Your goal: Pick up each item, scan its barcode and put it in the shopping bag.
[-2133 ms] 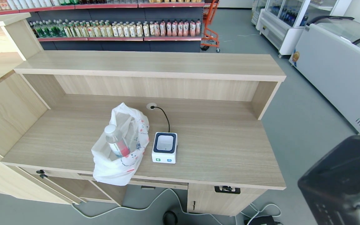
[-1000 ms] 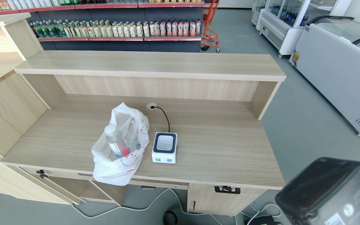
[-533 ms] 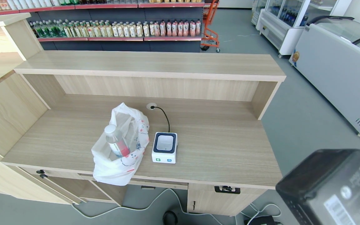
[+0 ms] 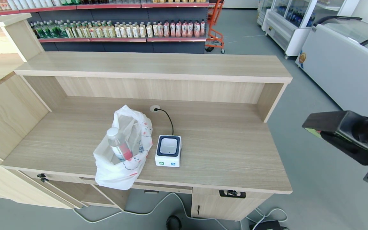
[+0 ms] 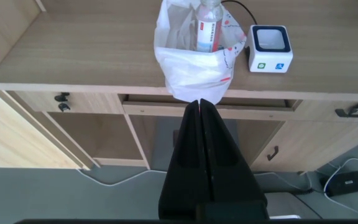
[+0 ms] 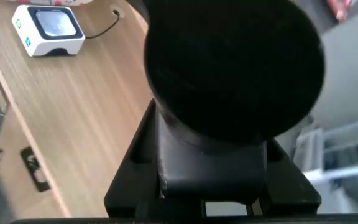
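A white shopping bag (image 4: 123, 172) stands on the wooden counter (image 4: 228, 147) with a clear bottle with a red label (image 4: 119, 144) upright inside it. Right beside the bag sits the white barcode scanner (image 4: 168, 150), window up. My right gripper (image 4: 367, 143) hangs off the counter's right end, above the floor, shut on a black container (image 4: 337, 127). In the right wrist view the black container (image 6: 235, 68) hides most of the scene, with the scanner (image 6: 48, 28) far off. My left gripper (image 5: 199, 106) is shut and empty, in front of the counter and below its edge, in line with the bag (image 5: 191, 68).
A raised wooden shelf (image 4: 152, 65) runs along the counter's back, with side walls at both ends. The scanner's black cable (image 4: 168, 119) leads to a hole in the counter. Chest freezers (image 4: 347, 64) stand at the right. Drawers and floor cables lie below the front edge.
The black container was close in the lower right of the head view, label facing up. It has swung up and away and now sits smaller at the right edge. Bag, bottle and scanner stayed put.
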